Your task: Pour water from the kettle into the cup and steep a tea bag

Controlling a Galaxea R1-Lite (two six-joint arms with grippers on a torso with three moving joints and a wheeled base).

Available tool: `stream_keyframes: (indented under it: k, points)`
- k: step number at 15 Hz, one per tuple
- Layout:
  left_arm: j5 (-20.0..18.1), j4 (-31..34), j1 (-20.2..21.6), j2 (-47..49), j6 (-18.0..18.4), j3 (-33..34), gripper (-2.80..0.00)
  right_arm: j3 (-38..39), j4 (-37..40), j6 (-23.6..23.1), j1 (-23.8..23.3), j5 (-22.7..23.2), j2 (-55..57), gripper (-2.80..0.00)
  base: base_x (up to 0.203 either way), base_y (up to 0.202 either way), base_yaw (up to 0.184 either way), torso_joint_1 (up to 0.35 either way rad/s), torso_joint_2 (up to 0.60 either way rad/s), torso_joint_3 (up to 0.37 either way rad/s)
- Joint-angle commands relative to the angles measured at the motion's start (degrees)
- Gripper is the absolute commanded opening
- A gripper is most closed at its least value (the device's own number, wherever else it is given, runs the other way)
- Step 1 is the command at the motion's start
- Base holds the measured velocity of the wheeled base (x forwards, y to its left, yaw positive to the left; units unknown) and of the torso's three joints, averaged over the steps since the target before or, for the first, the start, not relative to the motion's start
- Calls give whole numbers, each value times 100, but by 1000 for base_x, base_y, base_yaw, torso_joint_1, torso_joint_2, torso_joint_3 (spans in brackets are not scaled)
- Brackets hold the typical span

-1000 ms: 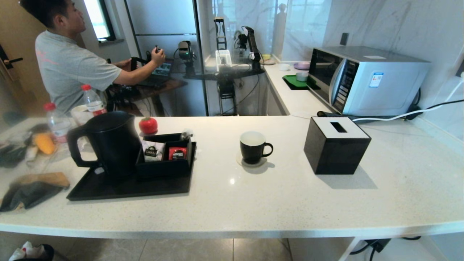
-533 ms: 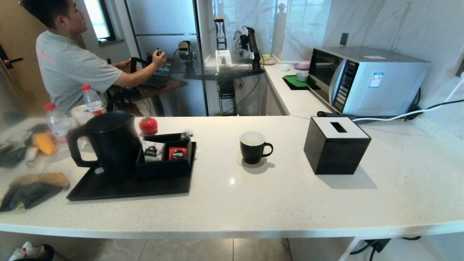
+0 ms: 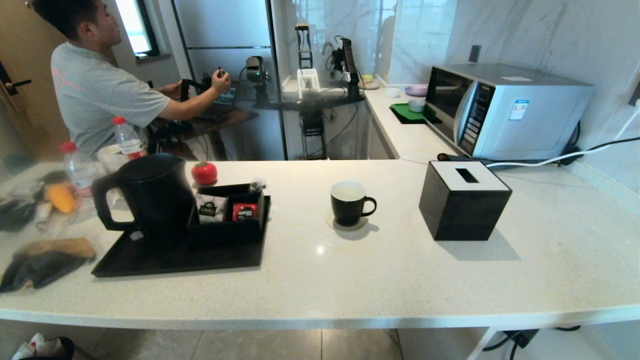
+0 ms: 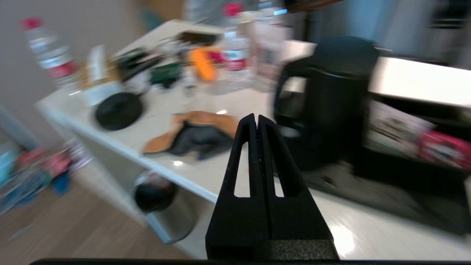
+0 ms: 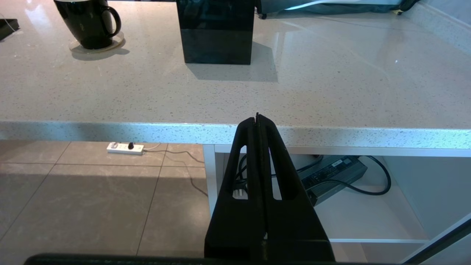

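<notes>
From the head view, the kettle [image 3: 150,197] is seen upright at the left end of a black tray [image 3: 150,260], handle turned to the robot's left. It is touching a black box [image 3: 227,227] that holds two sachets. A small pale pouch, judged to be the tea bag [image 3: 257,186], sits at the box's far right corner. The cup [image 3: 350,202] stands on a coaster, well apart to the right, and looks empty. Neither arm is seen here. Because kettle and box are packed together, the box could be dragged or tipped if the kettle is lifted at a slant. A long carry to the cup is needed, so water could be slopped on the counter [image 3: 400,280].

In the left wrist view, the left gripper [image 4: 257,121] is pressed fully together and holds nothing, short of the counter edge, aimed near the kettle [image 4: 338,95] handle. With fingers closed, the handle cannot be taken; it would only be knocked, and the kettle pushed into the box.

In the right wrist view, the right gripper [image 5: 257,119] is likewise closed and empty, parked in front of the counter edge. The cup [image 5: 90,22] is seen far off. The counter edge could be struck if this arm dips while moving forward.
</notes>
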Motion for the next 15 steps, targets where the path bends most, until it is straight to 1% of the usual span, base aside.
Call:
stream_keyframes:
  k: [1, 2, 3, 4, 5, 6, 8, 10, 13, 15]
  points:
    - [70, -189, 736, 1268, -26, -164, -280, 0, 0, -7, -1, 0, 7, -280, 0, 0, 0, 0, 0, 0]
    - [-112, -262, 1091, 1576, -54, -190, -280, 0, 0, -9, -4, 0, 7, -280, 0, 0, 0, 0, 0, 0]
    - [-500, -341, 1435, 1754, -81, -174, -280, 0, 0, -4, -2, 0, 7, -280, 0, 0, 0, 0, 0, 0]
    - [-1054, -457, 1730, 1968, -96, -102, -280, 0, 0, -2, -3, 0, 7, -280, 0, 0, 0, 0, 0, 0]
    - [-1443, -668, 1920, 2199, -98, 33, -280, 0, 0, -9, 5, 0, 7, -280, 0, 0, 0, 0, 0, 0]
    - [-1650, -1044, 2017, 2440, -98, 174, 0, 0, 0, 0, 1, 0, 7, -280, 0, 0, 0, 0, 0, 0]
    - [-1825, -2115, 2076, 2908, -56, 554, 0, 0, 0, -9, 3, 0, 7, -280, 0, 0, 0, 0, 0, 0]
    - [-1850, -3259, 1949, 3391, 31, 1209, 0, 0, 0, 0, -4, 0, 7, -280, 0, 0, 0, 0, 0, 0]
    - [-1787, -5003, 1702, 4221, 99, 1810, 0, 0, 0, -3, 2, 0, 7, -280, 0, 0, 0, 0, 0, 0]
    - [-1555, -5898, 1465, 4843, 110, 2047, 0, 0, 0, -9, -4, 0, 7, -280, 0, 0, 0, 0, 0, 0]
